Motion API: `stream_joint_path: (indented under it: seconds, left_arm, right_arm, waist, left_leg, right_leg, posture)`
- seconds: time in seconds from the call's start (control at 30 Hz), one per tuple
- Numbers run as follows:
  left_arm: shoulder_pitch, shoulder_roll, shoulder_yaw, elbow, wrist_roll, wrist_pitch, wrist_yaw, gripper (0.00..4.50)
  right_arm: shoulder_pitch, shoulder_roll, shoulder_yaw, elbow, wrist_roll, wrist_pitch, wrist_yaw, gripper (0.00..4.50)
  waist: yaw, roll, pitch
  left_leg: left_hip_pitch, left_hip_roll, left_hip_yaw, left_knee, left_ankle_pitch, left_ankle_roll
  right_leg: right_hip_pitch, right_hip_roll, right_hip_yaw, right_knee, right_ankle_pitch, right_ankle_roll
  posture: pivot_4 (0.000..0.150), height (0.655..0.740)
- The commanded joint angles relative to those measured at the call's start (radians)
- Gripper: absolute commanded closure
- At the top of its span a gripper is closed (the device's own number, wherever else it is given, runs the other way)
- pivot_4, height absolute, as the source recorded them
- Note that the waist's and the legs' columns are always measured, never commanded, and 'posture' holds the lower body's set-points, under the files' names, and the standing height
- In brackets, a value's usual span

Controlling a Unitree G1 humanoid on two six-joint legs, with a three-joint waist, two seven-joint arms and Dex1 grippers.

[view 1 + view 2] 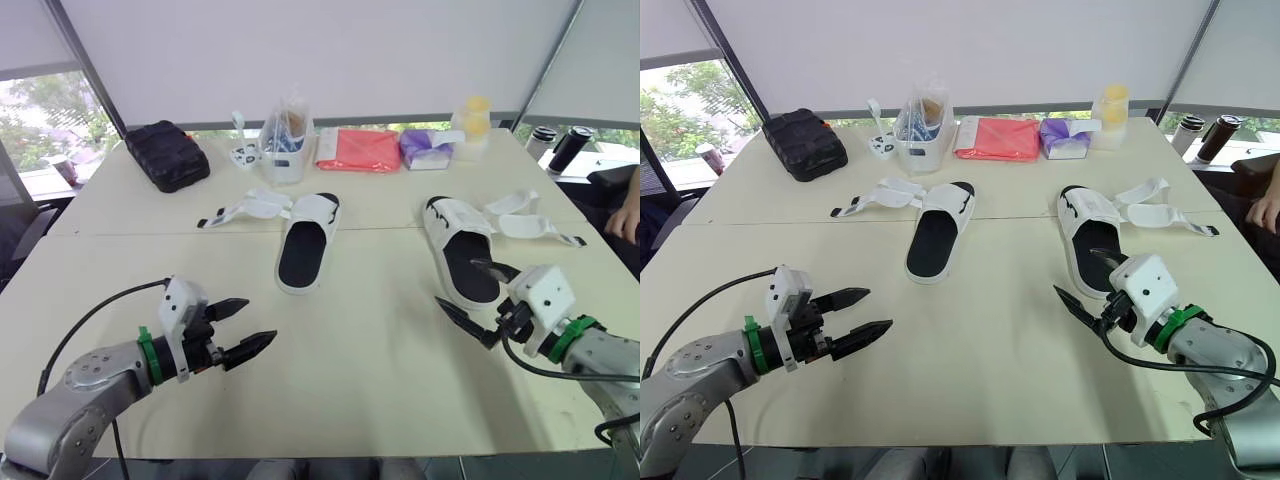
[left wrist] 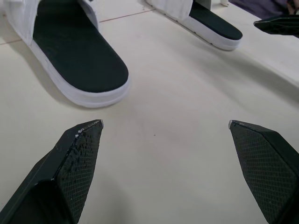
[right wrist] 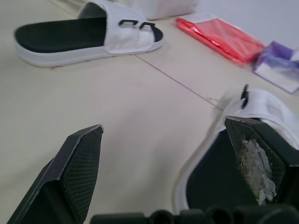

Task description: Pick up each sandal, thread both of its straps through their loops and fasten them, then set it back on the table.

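Two white sandals with black insoles lie on the table. The left sandal (image 1: pixel 305 245) has its two loose straps (image 1: pixel 245 209) spread out to its left. The right sandal (image 1: pixel 459 255) has its straps (image 1: pixel 528 216) spread to its right. My left gripper (image 1: pixel 245 328) is open, low over the table in front of the left sandal, a fair way short of its heel. My right gripper (image 1: pixel 478 294) is open at the heel of the right sandal, one fingertip (image 3: pixel 254 156) over the insole, nothing between the fingers.
Along the far edge stand a black case (image 1: pixel 166 153), a clear bin of items (image 1: pixel 284 148), a red packet (image 1: pixel 359 149), a purple pack (image 1: pixel 428 148) and a yellow-lidded bottle (image 1: pixel 472 125). A person's hand (image 1: pixel 627 218) rests at the right edge, near two dark cups (image 1: pixel 566 148).
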Motion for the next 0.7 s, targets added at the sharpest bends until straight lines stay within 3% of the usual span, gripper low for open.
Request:
stream_joint_path:
  seconds: [0.03, 0.23, 0.3, 0.43, 0.6, 0.7]
  left_arm:
    - [-0.045, 0.0, -0.017, 0.014, 0.012, -0.014, 0.0, 0.0]
    - [-0.216, 0.01, -0.094, 0.062, -0.011, 0.033, -0.036, 0.0]
    - [-0.291, 0.044, -0.114, 0.068, -0.046, 0.078, -0.086, 0.0]
    - [-0.365, 0.087, -0.129, 0.074, -0.058, 0.11, -0.125, 0.0]
    - [-0.412, 0.111, -0.101, 0.096, -0.052, 0.107, -0.124, 0.0]
    - [-0.377, 0.093, -0.098, 0.073, -0.051, 0.104, -0.095, 0.0]
  right_arm:
    - [-0.02, -0.002, -0.003, -0.011, -0.071, -0.021, -0.053, 0.03]
    - [-0.146, -0.111, 0.138, 0.207, -0.444, -0.185, -0.199, 0.03]
    - [-0.272, -0.121, 0.224, 0.358, -0.547, -0.237, -0.253, 0.03]
    - [-0.462, -0.106, 0.317, 0.598, -0.637, -0.338, -0.313, 0.03]
    - [-0.743, -0.066, 0.491, 1.015, -0.814, -0.482, -0.43, 0.03]
    - [-0.961, 0.028, 0.614, 1.36, -0.911, -0.579, -0.526, 0.03]
  waist:
    - [0.0, 0.0, 0.0]
    - [-0.001, 0.0, 0.0]
    - [-0.011, -0.001, 0.0]
    - [-0.031, -0.001, 0.0]
    - [-0.053, -0.001, 0.001]
    - [-0.066, -0.001, 0.001]
  left_leg:
    - [0.0, 0.0, 0.0, 0.0, 0.0, 0.0]
    - [0.0, -0.001, 0.001, 0.002, 0.001, -0.001]
    - [0.001, -0.001, 0.001, 0.002, 0.001, -0.001]
    - [0.0, 0.0, 0.001, 0.001, 0.002, -0.003]
    - [0.0, 0.0, 0.001, 0.0, 0.002, -0.003]
    - [0.0, 0.0, 0.002, -0.001, 0.002, -0.003]
  right_leg:
    - [0.0, 0.0, 0.0, 0.0, 0.0, 0.0]
    - [0.0, 0.0, 0.0, 0.001, 0.001, -0.001]
    - [0.0, 0.001, 0.0, 0.002, 0.001, -0.001]
    - [-0.001, 0.001, 0.001, 0.003, 0.002, -0.001]
    - [-0.003, 0.002, 0.002, 0.002, 0.002, -0.002]
    - [-0.003, 0.002, 0.003, 0.002, 0.002, -0.002]
  posture:
    - [0.15, 0.74]
    - [0.15, 0.74]
    - [0.15, 0.74]
    - [0.15, 0.74]
    - [0.15, 0.74]
    - [0.15, 0.74]
